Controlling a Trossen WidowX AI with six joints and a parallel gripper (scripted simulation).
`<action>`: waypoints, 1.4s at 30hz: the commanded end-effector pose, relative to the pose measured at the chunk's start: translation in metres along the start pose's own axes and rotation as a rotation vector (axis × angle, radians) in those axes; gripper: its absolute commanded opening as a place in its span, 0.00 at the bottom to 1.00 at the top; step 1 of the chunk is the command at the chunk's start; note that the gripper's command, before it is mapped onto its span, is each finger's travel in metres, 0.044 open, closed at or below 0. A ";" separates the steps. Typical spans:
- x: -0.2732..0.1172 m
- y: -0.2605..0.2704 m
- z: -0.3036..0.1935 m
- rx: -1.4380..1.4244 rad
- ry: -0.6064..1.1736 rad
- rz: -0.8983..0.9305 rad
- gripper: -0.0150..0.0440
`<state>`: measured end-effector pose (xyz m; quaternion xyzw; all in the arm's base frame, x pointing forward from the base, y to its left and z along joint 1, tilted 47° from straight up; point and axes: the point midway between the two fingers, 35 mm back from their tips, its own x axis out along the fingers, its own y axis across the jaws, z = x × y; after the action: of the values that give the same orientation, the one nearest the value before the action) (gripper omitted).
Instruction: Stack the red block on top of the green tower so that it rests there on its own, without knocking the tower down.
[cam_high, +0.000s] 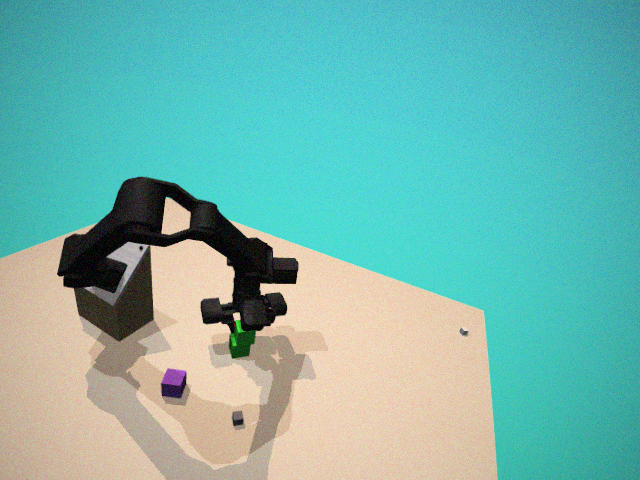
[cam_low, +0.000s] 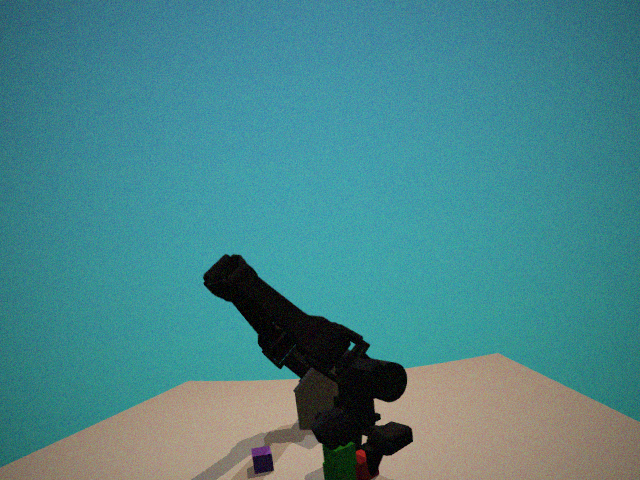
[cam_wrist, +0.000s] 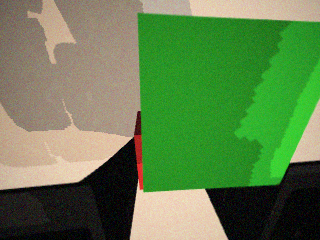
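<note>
The green tower (cam_high: 240, 351) (cam_low: 339, 463) (cam_wrist: 200, 100) stands on the table. Its upper part sits offset from the lower part in the top view and fills much of the wrist view. The red block (cam_low: 361, 462) (cam_wrist: 139, 160) is low beside the tower, mostly hidden behind it in the wrist view and out of sight in the top view. My gripper (cam_high: 245, 326) is low, right against the tower, and appears shut on the red block. One finger meets the red block's outer side; the other fingertip is hidden behind the green tower.
A purple cube (cam_high: 173, 383) (cam_low: 262, 460) lies on the table (cam_high: 392, 392) near the tower. A small grey cube (cam_high: 237, 418) lies farther forward. A small white piece (cam_high: 463, 331) is near the right table edge. The arm's base (cam_high: 131, 304) stands behind left.
</note>
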<state>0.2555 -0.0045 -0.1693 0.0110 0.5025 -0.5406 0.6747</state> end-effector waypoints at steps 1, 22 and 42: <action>-0.006 0.000 0.000 -0.002 0.000 -0.001 0.30; -0.105 0.001 -0.001 -0.005 0.000 0.001 0.25; -0.119 -0.005 0.039 -0.004 -0.001 0.000 0.25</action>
<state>0.2771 0.0712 -0.0777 0.0084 0.5053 -0.5368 0.6756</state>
